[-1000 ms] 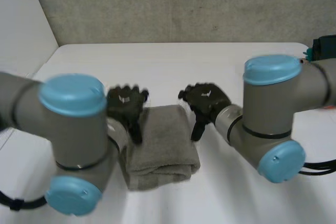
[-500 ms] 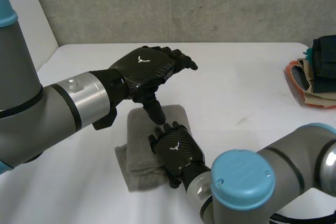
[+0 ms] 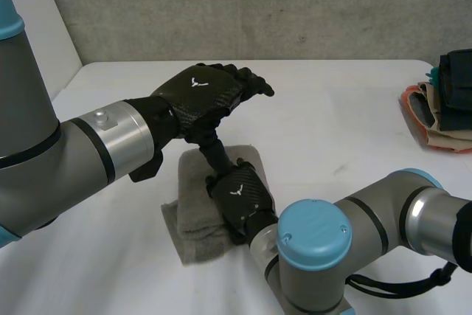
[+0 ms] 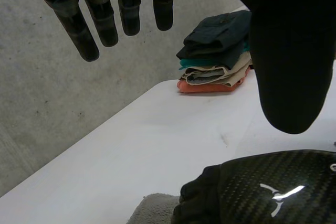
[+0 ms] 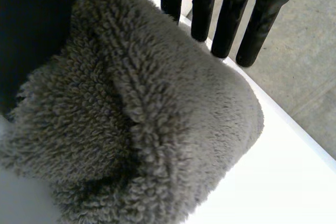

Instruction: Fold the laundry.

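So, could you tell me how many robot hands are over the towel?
2. The left hand hovers open above the towel's far end, thumb pointing down; the right hand lies flat on its middle, fingers straight.

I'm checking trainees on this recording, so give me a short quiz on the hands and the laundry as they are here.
1. True or false: the right hand lies on top of the grey towel.
2. The left hand has its fingers: A) straight, above the towel; B) curled round the towel; C) buried under cloth.
3. Fill in: the stack of folded clothes sits on the robot's ____ side of the table.
Key: 1 true; 2 A; 3 right.
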Robot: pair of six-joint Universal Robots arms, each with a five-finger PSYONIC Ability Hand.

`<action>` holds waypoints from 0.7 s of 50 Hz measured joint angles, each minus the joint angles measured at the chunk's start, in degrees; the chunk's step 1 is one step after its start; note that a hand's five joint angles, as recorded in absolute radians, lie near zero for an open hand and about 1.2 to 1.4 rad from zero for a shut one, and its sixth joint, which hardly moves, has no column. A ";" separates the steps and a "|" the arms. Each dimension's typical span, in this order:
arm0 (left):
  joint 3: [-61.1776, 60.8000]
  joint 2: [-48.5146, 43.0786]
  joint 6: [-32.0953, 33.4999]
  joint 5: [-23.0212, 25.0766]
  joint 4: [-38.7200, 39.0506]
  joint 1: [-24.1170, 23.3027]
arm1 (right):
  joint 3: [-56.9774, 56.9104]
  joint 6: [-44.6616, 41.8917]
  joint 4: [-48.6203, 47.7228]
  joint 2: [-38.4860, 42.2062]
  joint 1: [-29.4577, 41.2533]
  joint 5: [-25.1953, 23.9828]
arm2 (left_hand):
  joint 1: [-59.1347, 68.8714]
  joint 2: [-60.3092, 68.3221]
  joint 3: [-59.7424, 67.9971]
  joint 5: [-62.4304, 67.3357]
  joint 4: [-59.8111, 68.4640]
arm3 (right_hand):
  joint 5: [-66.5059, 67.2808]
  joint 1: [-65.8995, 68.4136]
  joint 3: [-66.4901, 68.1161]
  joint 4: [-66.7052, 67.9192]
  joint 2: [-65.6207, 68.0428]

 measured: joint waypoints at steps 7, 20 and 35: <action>-0.01 0.15 -0.04 0.00 0.00 0.04 | -2.73 0.15 -0.08 1.25 -0.14 -3.84 | 0.00 0.00 0.00 0.01 0.00 | 14.33 13.86 17.01 17.03 16.96; 0.06 0.39 -0.08 -0.01 0.01 0.33 | -7.23 -0.03 0.32 4.01 -2.21 -5.52 | 0.00 0.00 0.00 0.00 0.00 | 39.95 32.25 43.87 45.51 44.86; 0.11 1.35 -0.33 -0.33 0.04 1.51 | -1.89 -6.57 1.30 -2.57 -19.14 -9.90 | 0.00 0.00 0.00 0.00 0.00 | 40.66 32.25 44.02 45.59 44.86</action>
